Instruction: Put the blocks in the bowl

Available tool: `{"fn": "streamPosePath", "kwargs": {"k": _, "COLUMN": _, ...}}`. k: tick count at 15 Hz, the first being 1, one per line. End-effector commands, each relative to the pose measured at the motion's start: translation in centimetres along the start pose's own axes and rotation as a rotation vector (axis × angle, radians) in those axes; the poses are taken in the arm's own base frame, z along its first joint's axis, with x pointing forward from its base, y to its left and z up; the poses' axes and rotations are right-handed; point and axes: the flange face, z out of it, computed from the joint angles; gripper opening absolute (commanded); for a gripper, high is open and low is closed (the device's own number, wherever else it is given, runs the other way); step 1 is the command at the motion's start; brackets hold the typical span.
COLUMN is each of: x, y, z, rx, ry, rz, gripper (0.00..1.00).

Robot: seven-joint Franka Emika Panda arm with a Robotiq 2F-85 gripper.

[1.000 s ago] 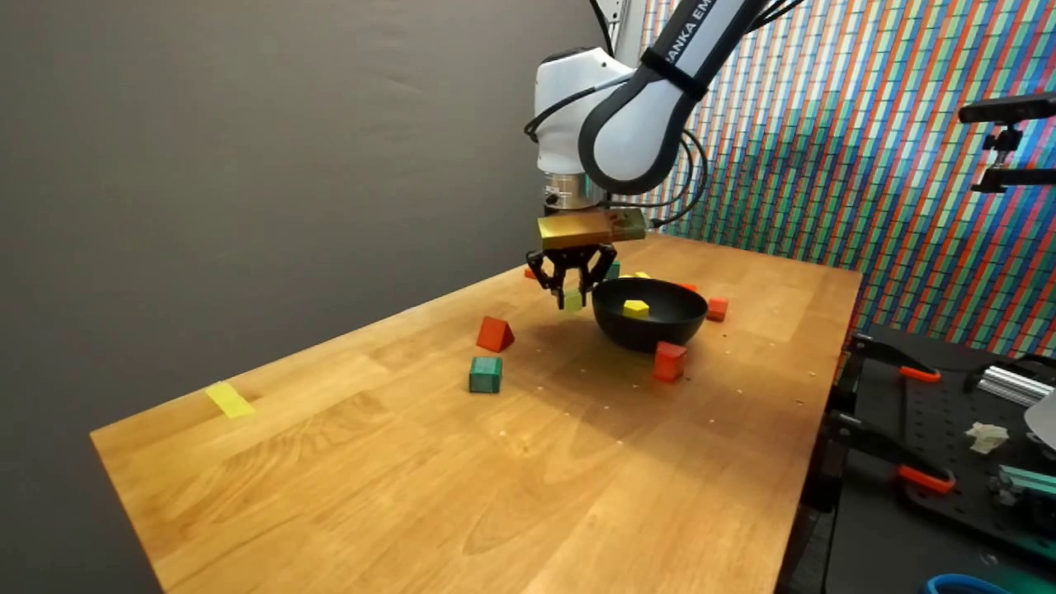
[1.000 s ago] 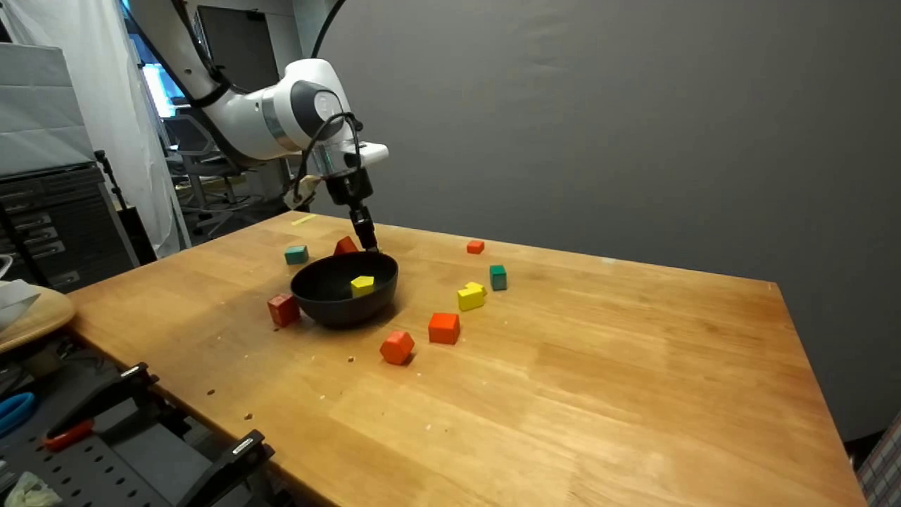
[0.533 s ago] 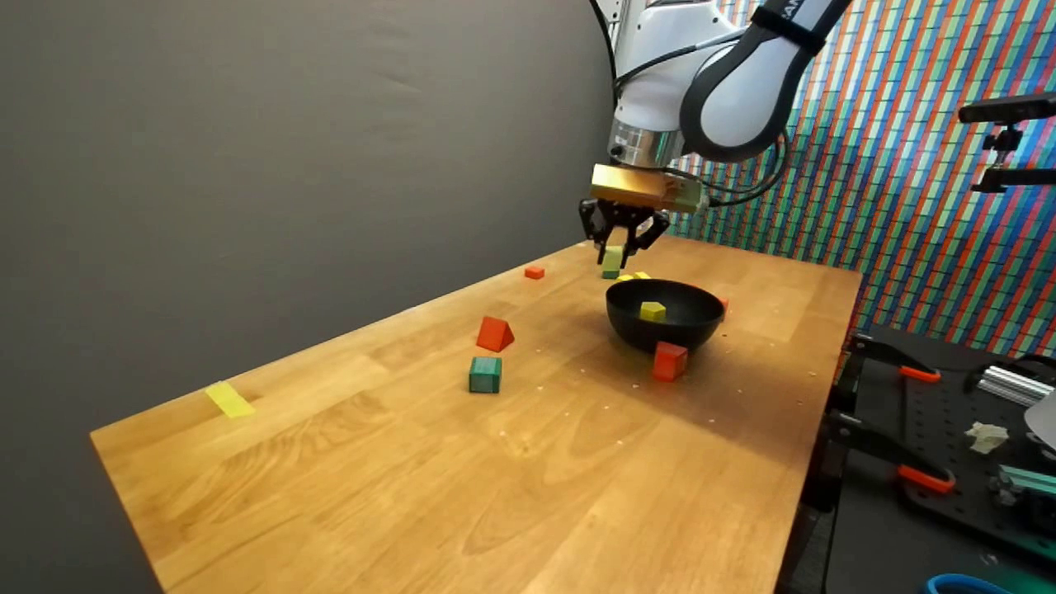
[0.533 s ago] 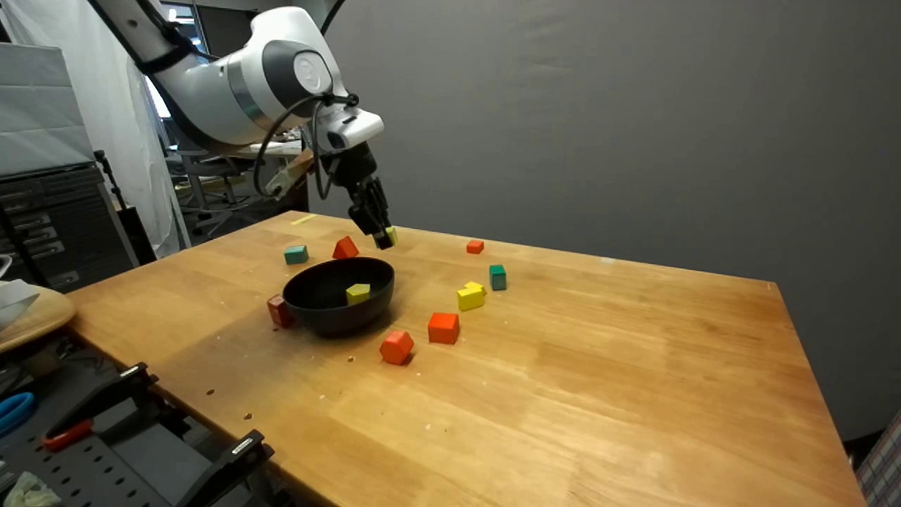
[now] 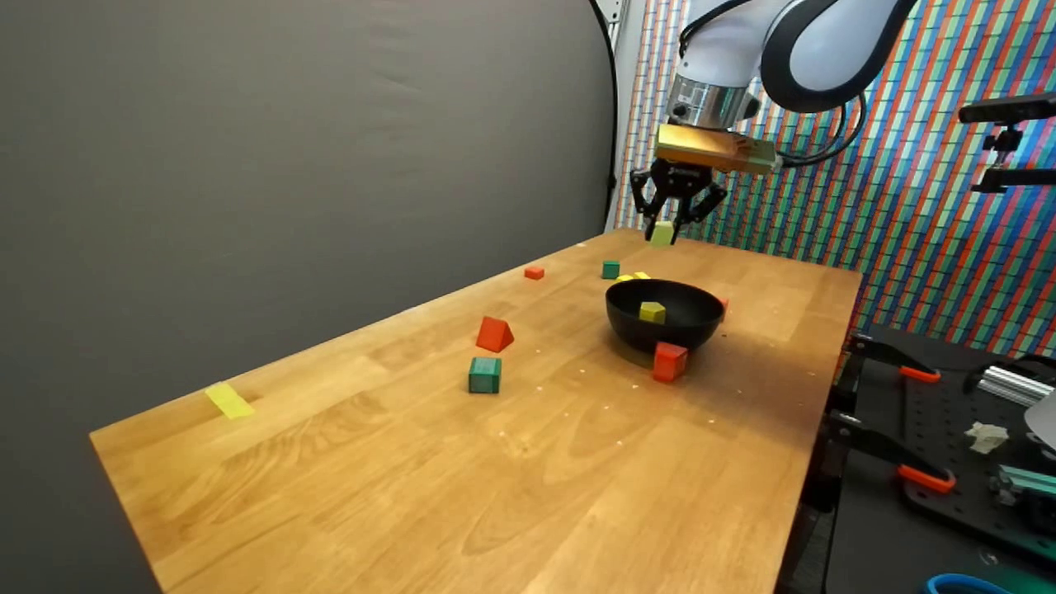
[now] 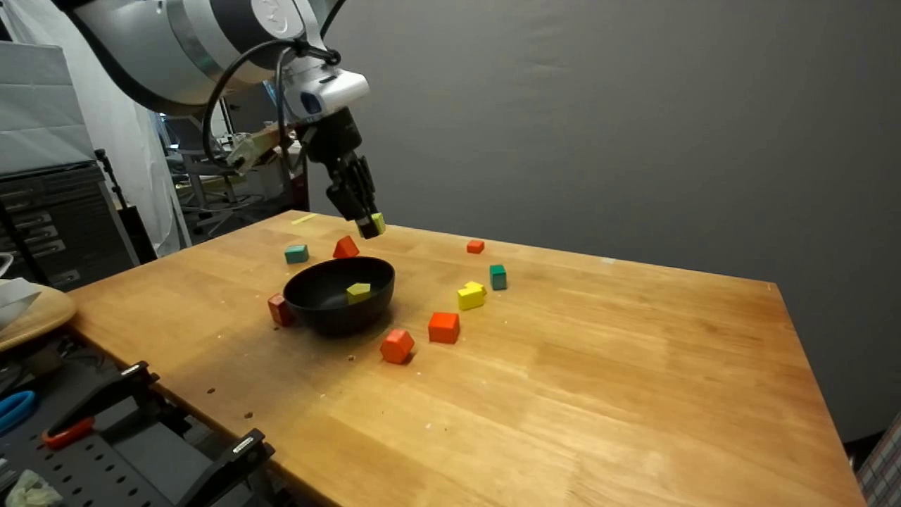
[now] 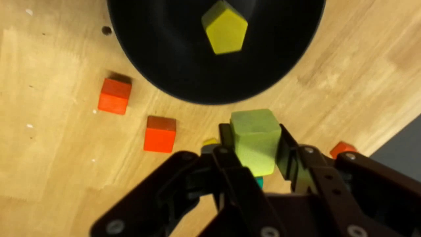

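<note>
A miss at the bowl [image 5: 664, 333] is the main worry: the tool [image 5: 662, 236] seems to hang toward its edge rather than over its middle, so letting go too soon could drop the yellow-green block [image 7: 255, 144] on the rim and send it off across the bench [image 5: 528, 495]. Coming down askew might shove the bowl into the red block [image 5: 670, 363] near its wall (whether those two touch, I can't tell). The yellow block [image 7: 227, 34] inside the bowl could also bounce a newcomer out. The tool grips the yellow-green block, clamped at its tip, higher than the bowl and, in the wrist view, just outside its outline; other blocks [image 6: 443, 328] lie around the bowl.
</note>
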Motion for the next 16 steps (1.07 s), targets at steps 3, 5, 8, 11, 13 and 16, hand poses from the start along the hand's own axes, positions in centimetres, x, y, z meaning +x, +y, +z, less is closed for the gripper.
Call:
{"fn": "streamPosePath", "kwargs": {"k": 3, "x": -6.1, "y": -1.1, "z": 2.1, "rx": -0.040, "ry": -0.210, "rz": -0.205, "gripper": 0.14}}
{"fn": "streamPosePath", "kwargs": {"k": 5, "x": -5.0, "y": -1.4, "z": 4.1, "rx": -0.109, "ry": -0.251, "rz": -0.252, "gripper": 0.59}}
{"fn": "streamPosePath", "kwargs": {"k": 8, "x": -3.7, "y": -1.5, "z": 5.8, "rx": -0.169, "ry": -0.269, "rz": -0.320, "gripper": 0.73}}
{"fn": "streamPosePath", "kwargs": {"k": 11, "x": -2.2, "y": -2.0, "z": 7.6, "rx": -0.152, "ry": -0.287, "rz": -0.344, "gripper": 0.98}}
{"fn": "streamPosePath", "kwargs": {"k": 13, "x": -1.8, "y": -3.2, "z": 9.3, "rx": -0.112, "ry": -0.312, "rz": -0.367, "gripper": 1.00}}
{"fn": "streamPosePath", "kwargs": {"k": 16, "x": -2.0, "y": -5.7, "z": 11.8, "rx": -0.065, "ry": -0.374, "rz": -0.407, "gripper": 1.00}}
